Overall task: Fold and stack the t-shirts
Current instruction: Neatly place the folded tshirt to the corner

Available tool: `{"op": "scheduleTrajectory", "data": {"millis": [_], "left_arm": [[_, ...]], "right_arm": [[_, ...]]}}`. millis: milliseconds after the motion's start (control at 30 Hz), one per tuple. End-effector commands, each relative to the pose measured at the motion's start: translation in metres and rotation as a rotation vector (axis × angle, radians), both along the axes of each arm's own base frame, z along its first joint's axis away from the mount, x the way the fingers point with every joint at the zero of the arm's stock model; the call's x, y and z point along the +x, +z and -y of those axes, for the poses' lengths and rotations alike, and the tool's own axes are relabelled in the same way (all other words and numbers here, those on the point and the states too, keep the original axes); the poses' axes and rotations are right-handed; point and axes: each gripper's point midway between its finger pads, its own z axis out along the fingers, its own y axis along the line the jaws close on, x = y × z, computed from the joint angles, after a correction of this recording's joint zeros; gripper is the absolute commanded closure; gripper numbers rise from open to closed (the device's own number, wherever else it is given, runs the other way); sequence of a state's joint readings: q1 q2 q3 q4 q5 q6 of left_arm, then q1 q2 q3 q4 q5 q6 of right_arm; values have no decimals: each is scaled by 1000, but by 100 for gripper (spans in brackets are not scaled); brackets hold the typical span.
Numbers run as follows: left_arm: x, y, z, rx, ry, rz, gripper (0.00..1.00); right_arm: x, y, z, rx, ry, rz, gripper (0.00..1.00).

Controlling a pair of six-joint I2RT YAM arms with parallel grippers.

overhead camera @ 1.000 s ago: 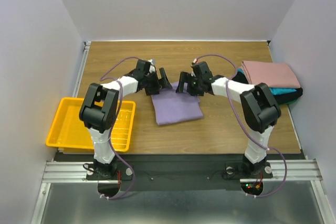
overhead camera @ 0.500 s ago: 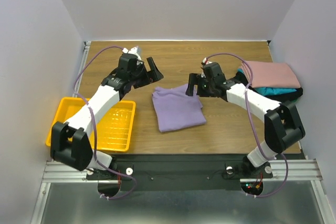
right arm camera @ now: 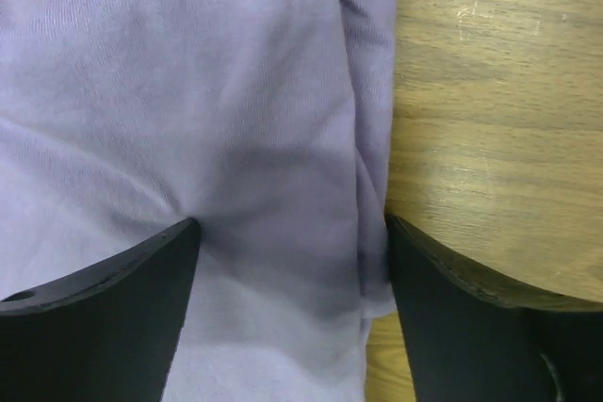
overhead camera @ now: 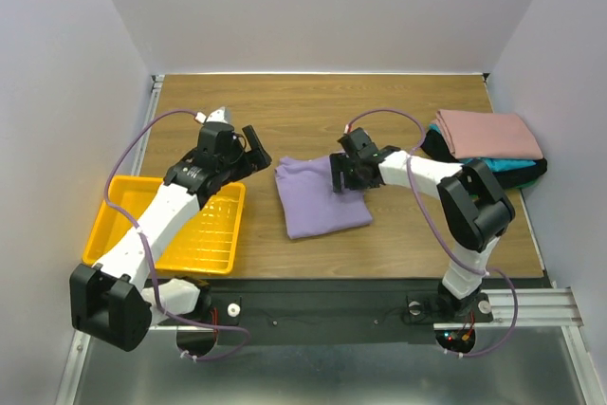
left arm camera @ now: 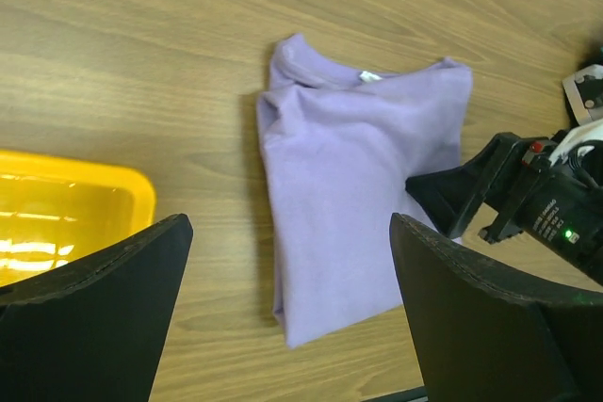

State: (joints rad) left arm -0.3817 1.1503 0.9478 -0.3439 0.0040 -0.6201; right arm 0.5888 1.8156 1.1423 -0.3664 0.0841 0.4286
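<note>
The lavender t-shirt (overhead camera: 318,198) lies folded in a rough rectangle at the table's middle, also seen in the left wrist view (left arm camera: 358,195). My right gripper (overhead camera: 340,175) is down on its right edge. Its jaws stand wide, one finger on the cloth (right arm camera: 188,91) and the other at the fold's outer edge, with the right gripper (right arm camera: 290,233) straddling that edge. My left gripper (overhead camera: 254,149) hangs open to the left of the shirt, empty (left arm camera: 288,233). At the far right a folded dusty-pink shirt (overhead camera: 488,133) tops a teal one (overhead camera: 507,166) and a black one (overhead camera: 533,175).
A yellow plastic tray (overhead camera: 100,225) sits at the left front, under the left arm; its corner shows in the left wrist view (left arm camera: 75,171). White walls close in the table on three sides. The right arm's wrist (left arm camera: 528,195) sits by the shirt's right edge.
The left arm has drawn back left and away from the shirt. The right gripper has come down onto the shirt's right edge and its jaws have narrowed slightly.
</note>
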Motion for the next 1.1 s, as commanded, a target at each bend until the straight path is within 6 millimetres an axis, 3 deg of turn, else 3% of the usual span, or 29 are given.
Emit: {"op": "scheduleTrajectory", "data": {"millis": [0,67,100,167,267,300,333,433,467,533,700,800,900,1067], "left_arm": [[-4,-1,-18,22,67,6,2],[-4,-2,-21,26,77,3,2],[-4,-4,-23,31,82,-5,2],[-3,-7,-25,35,87,-12,2],[-2,-10,-29,44,95,-17,2],[-2,-9,-30,50,95,-17,2],[-2,-10,-32,56,98,-20,2],[1,-9,-38,73,117,-17,2],[3,-9,-40,76,125,-6,2],[6,-11,-41,72,127,6,2],[9,-10,-46,75,139,10,2],[13,-7,-51,77,155,24,2],[16,-5,-58,84,170,21,2],[22,-7,-68,98,195,15,2]], "right_arm": [[-23,-31,-6,-89,-1,-75,30],[-28,-38,-8,-92,-8,-95,43],[-28,-41,-9,-102,-16,-97,60],[-23,-41,-5,-131,-23,-76,74],[-5,-26,4,-198,-40,12,85],[1,-16,10,-230,-31,48,99],[15,-2,24,-303,-74,119,100],[31,25,61,-468,-102,180,100],[42,44,74,-516,-132,221,99],[51,60,106,-632,-136,223,100],[68,101,162,-774,-139,232,100],[77,127,209,-851,-190,222,100],[86,158,241,-919,-238,238,100],[100,202,272,-948,-285,280,100]]}}
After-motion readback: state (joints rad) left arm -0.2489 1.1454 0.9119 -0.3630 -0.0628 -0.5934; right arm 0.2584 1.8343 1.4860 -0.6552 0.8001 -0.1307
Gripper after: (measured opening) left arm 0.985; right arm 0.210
